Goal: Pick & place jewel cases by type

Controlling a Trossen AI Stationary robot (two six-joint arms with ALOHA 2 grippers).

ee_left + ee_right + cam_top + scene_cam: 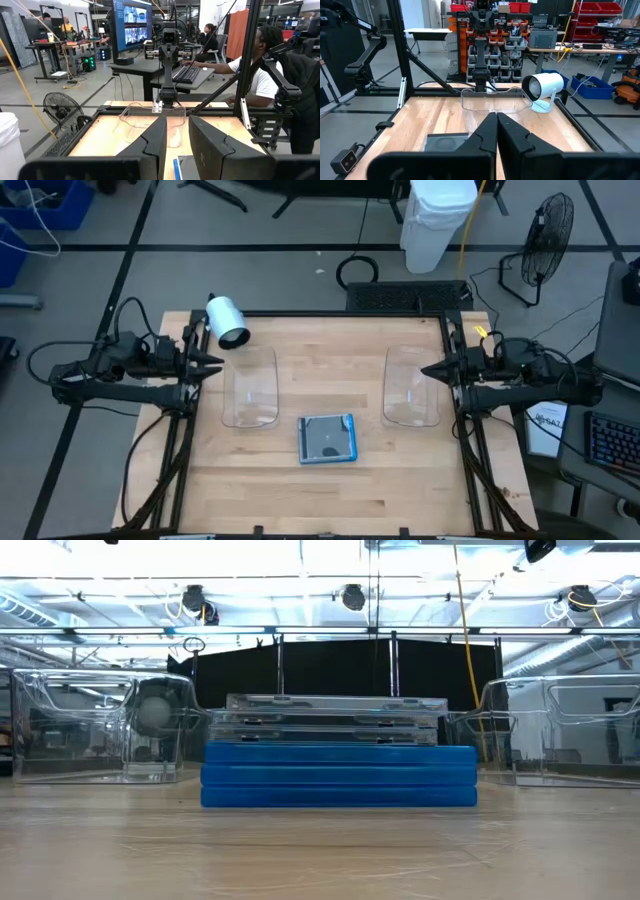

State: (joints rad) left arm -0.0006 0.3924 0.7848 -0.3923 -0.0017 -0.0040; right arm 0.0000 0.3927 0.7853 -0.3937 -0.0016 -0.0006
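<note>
The jewel cases [328, 438] lie in one stack at the table's middle, toward the near edge. In the low view the stack has three bright blue cases [338, 775] at the bottom and several clear/dark grey ones [335, 718] on top. A dark case is uppermost [445, 141]. My left gripper [213, 364] hovers at the table's left edge, its fingers a little apart [177, 122], and is empty. My right gripper [428, 370] hovers at the right edge, shut [496, 116], and is empty. Both point toward the table's middle.
A clear tub [250, 385] stands left of the stack and another clear tub [413, 387] stands right of it, each just in front of a gripper. A white camera head [228, 320] stands at the far left corner. A person sits beyond the table's right side [260, 75].
</note>
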